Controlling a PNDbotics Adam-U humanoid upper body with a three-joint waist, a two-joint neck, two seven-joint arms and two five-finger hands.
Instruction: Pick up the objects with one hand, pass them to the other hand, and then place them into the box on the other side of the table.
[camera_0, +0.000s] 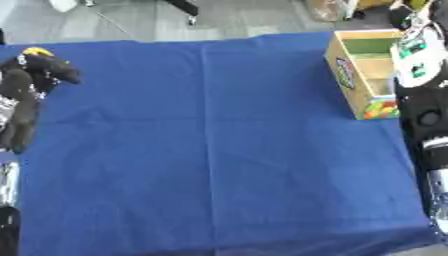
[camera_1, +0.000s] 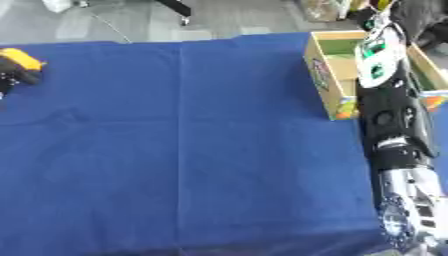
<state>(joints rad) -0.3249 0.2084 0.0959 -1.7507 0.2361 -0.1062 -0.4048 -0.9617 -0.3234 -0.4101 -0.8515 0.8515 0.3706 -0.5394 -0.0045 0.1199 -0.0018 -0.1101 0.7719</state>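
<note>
black arms (camera_1: 391, 116), silver joints, white-green panel (camera_1: 378, 52)

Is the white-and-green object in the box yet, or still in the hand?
Neither: the white-and-green object is a panel on the right arm, over the open box.

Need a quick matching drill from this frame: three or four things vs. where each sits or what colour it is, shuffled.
Things:
1. box
2. cloth
3. yellow item
4. white-green panel

Descriptions:
A. blue, covers the table
B. far right, open top, wooden
C. far left edge, at the left robot hand
D. over the box, at the end of the right arm

Pairs: 1-B, 2-A, 3-C, 4-D
</note>
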